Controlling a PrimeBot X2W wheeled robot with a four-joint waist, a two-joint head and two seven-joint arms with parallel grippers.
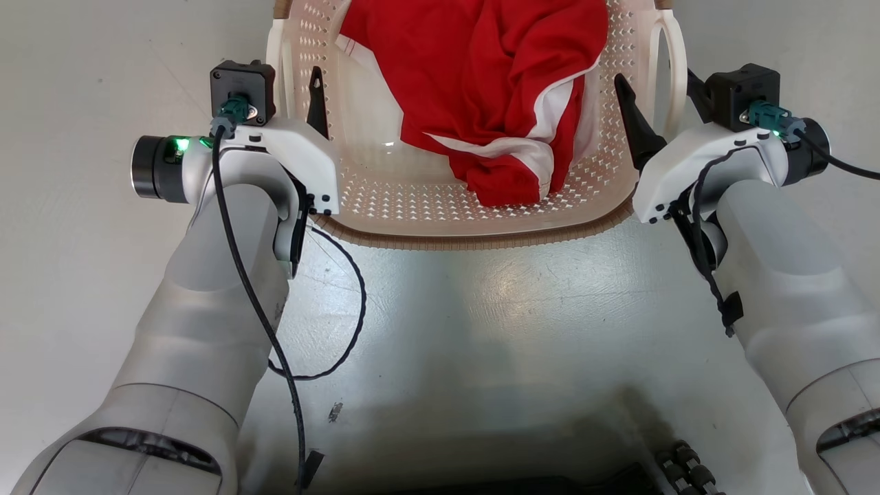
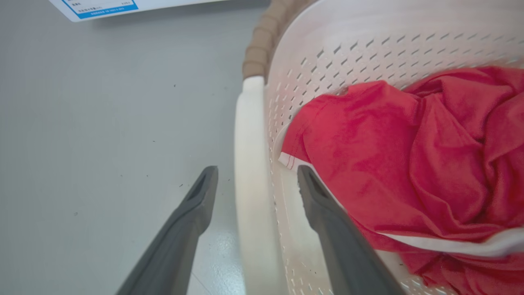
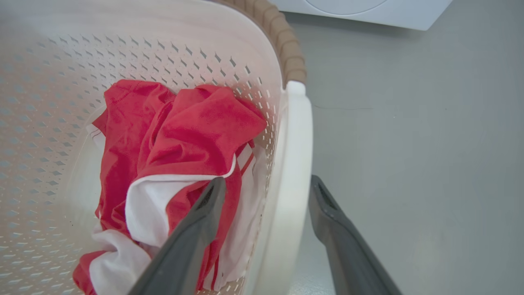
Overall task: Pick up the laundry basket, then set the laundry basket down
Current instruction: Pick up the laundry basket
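Note:
The laundry basket (image 1: 481, 239) is cream-white and perforated with a brown woven-look rim, and it lies at the top centre of the head view over the grey floor. A red and white garment (image 1: 481, 82) is crumpled inside it. My left gripper (image 1: 292, 96) is open, one finger inside the basket wall and one outside, straddling the white left handle (image 2: 249, 155). The jaws of the left gripper (image 2: 256, 174) stand apart from that handle on both sides. My right gripper (image 1: 660, 96) is open the same way around the right handle (image 3: 294, 164), as the right gripper (image 3: 267, 184) shows up close.
A white washer front (image 3: 368, 8) stands beyond the basket. A white panel with a blue label (image 2: 102, 6) lies at the far edge. A black cable (image 1: 344, 309) loops from my left arm. My dark base (image 1: 550, 481) is below. Grey floor (image 1: 481, 330) surrounds the basket.

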